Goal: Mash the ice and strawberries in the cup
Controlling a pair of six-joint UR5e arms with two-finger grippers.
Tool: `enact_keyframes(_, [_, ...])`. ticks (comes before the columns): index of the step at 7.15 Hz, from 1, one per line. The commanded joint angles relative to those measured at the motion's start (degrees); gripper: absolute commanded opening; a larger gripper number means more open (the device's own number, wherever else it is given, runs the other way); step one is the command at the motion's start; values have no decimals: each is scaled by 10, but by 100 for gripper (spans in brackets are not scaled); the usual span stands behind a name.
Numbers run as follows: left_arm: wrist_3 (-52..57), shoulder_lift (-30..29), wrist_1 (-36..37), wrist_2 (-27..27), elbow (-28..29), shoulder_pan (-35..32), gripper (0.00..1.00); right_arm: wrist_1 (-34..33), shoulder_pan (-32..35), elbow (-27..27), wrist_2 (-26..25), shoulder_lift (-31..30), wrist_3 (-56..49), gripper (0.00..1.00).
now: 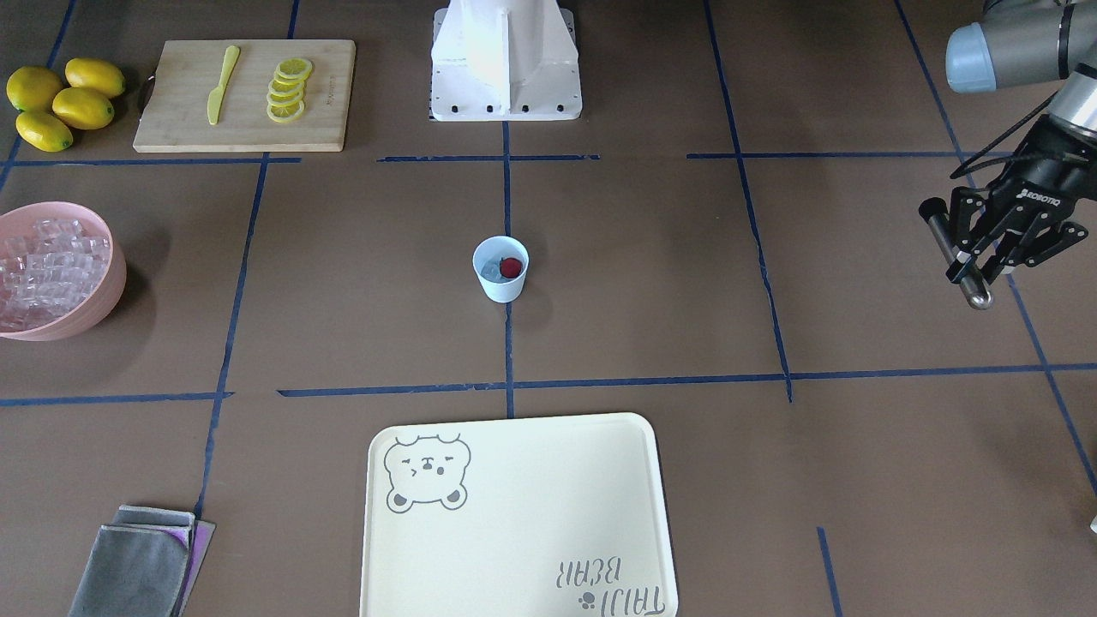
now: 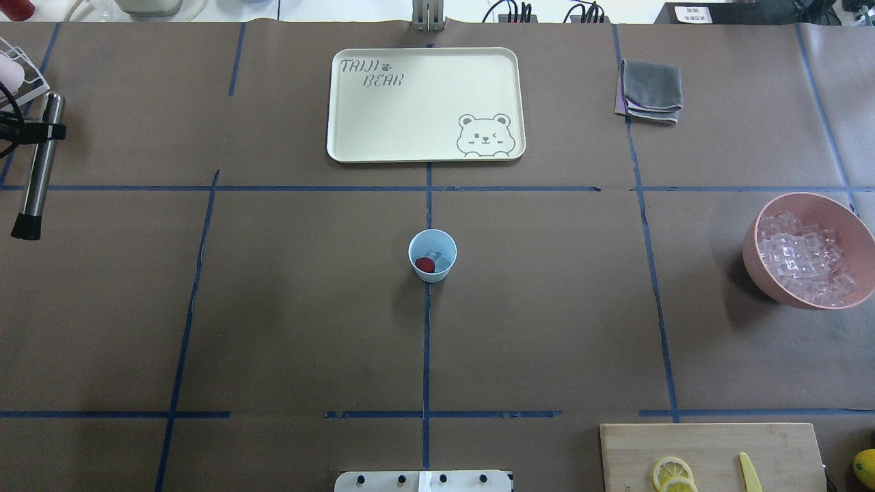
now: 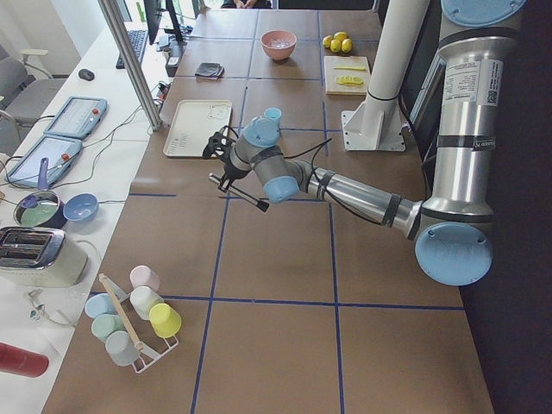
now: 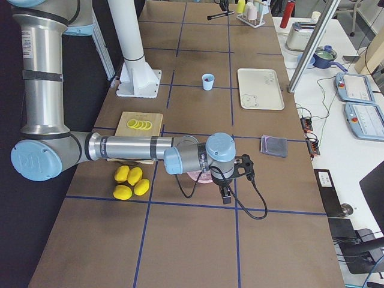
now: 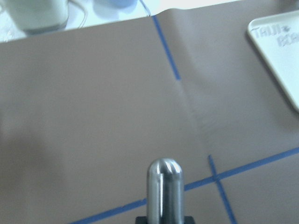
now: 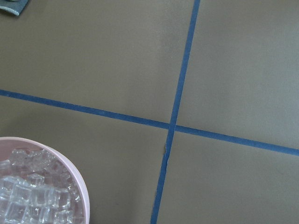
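Note:
The pale-blue cup point(image 1: 500, 287) point(image 2: 432, 240) stands upright at the table's centre on a blue tape line. Inside it lie a dark-red strawberry point(image 1: 511, 267) point(image 2: 424, 265) and clear ice point(image 1: 490, 269) point(image 2: 442, 260). My left gripper point(image 1: 967, 260) hangs far to the robot's left of the cup, shut on a steel muddler rod point(image 1: 977, 290) point(image 2: 37, 164) point(image 5: 164, 189) held above the table. My right gripper point(image 4: 225, 191) shows only in the exterior right view, beside the pink bowl; whether it is open or shut cannot be told.
A pink bowl point(image 1: 98, 304) point(image 2: 757, 272) point(image 6: 80, 189) full of ice cubes sits on the robot's right. Near the base are a cutting board point(image 1: 180, 111) with lemon slices and a yellow knife, and several lemons point(image 1: 60, 103). A cream tray point(image 1: 514, 531) and folded cloths point(image 1: 137, 566) lie on the far side.

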Motion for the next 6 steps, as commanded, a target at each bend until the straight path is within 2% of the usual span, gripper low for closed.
enact_keyframes(1, [36,-23,-56,156,-33,36,0,-2,5,8,3,-5,-1,100])
enact_keyframes(2, [34,-43,-65,178,-36,87,0,-2,5,10,4,-6,0,100])
enact_keyframes(3, [2,-83,-67,177,-39,102,0,-2,5,9,4,-6,0,100])
enact_keyframes(5, [-109,-145,-71,176,-58,183,0,-2,5,9,4,-6,-1,100])
enact_keyframes(6, [-115,-178,-77,178,-60,208,0,-2,5,9,4,-5,-1,100])
